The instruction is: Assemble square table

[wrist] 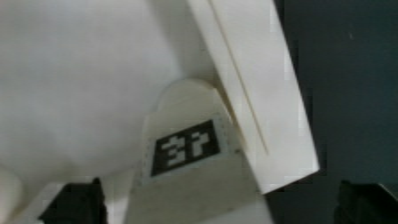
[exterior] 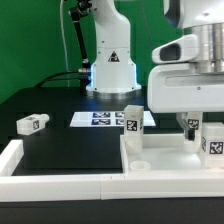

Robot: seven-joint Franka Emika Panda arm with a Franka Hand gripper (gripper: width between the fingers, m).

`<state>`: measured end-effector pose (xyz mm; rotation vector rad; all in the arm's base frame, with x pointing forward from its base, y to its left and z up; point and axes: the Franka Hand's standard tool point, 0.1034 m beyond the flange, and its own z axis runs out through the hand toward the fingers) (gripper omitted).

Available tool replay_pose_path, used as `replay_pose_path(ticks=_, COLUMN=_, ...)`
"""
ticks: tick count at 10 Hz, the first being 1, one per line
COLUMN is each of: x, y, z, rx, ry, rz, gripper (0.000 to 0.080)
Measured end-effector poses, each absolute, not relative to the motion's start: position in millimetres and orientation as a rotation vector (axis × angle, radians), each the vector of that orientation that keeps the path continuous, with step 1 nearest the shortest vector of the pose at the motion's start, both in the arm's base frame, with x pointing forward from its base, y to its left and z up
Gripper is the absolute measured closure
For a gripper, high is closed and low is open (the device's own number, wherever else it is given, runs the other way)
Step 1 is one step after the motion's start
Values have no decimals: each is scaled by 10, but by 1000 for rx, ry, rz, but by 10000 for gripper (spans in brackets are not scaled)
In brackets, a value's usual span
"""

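jaws: apart | leg (wrist: 183,148): between them | seemingly against tabletop (wrist: 89,70) edge

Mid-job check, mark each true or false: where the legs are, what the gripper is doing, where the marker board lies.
1. A lone leg lies on the black table toward the exterior view's left. True.
2. The gripper is shut on a leg. False: its fingers stand wide apart, with gaps either side of the tagged leg between them.
3. An upright leg stands at the tabletop rim. True.
4. The marker board lies on the tabletop. False: it lies on the black table, before the robot base.
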<state>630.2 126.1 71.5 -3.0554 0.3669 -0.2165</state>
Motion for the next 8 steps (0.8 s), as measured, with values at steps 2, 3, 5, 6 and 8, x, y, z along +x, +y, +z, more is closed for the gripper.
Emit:
replay_pose_path(ticks=2, x=6292, y=1282, z=704, rx=-3085, ry=242, rz=-220, gripper=150)
replay_pose_path(ticks=3, x=6291, y=1281, z=701, rx=-3080, ry=277, rz=-219, gripper=261)
replay_pose_path(ticks=5, x=6294, y=1242, z=698, rx=-3066, ry=396, rz=-217, gripper=462)
replay_pose_path(ticks=6, x=6293, y=1224, z=693, rx=-3041, ry=533, rz=-212, gripper=508)
replay_pose_path(ticks=8, x=6296, y=1209, z=693, rx=-3000, ry=701, rz=-206, gripper=508)
